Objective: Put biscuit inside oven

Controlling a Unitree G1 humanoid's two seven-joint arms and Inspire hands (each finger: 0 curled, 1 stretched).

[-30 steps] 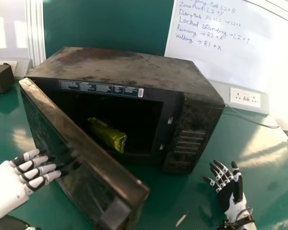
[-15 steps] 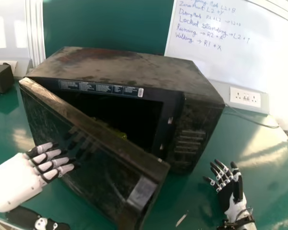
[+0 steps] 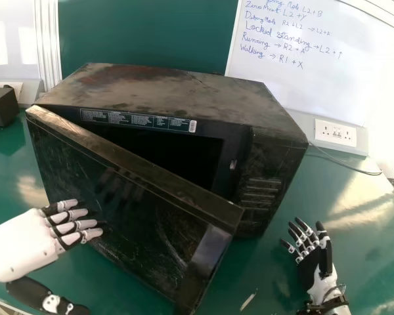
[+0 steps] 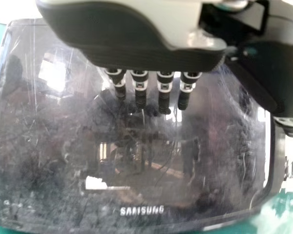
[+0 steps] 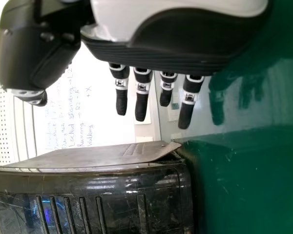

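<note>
I count one green tabletop, one dark green board behind the oven, and one whiteboard with blue handwriting behind it to the right. There is one boxy black microwave oven with one glossy black door, plus my two black-and-white robot hands, one small dark box to the oven's left and one white socket plate to its right.

The oven stands beyond my hands. My left hand is at the outer face of its door, fingers extended and slightly apart with nothing in them; whether the tips touch the door I cannot tell. My right hand is in front of the oven and to its right, apart from it, fingers loosely extended and holding nothing. Where the biscuit lies, I cannot tell.

The oven has a dusty, brown-smudged top and a dark front with horizontal bars at the right. Its door stands partly open, attached at the left, with a dark gap along the free side. The glass is scratched and smeared, and mirrors my left fingers.
</note>
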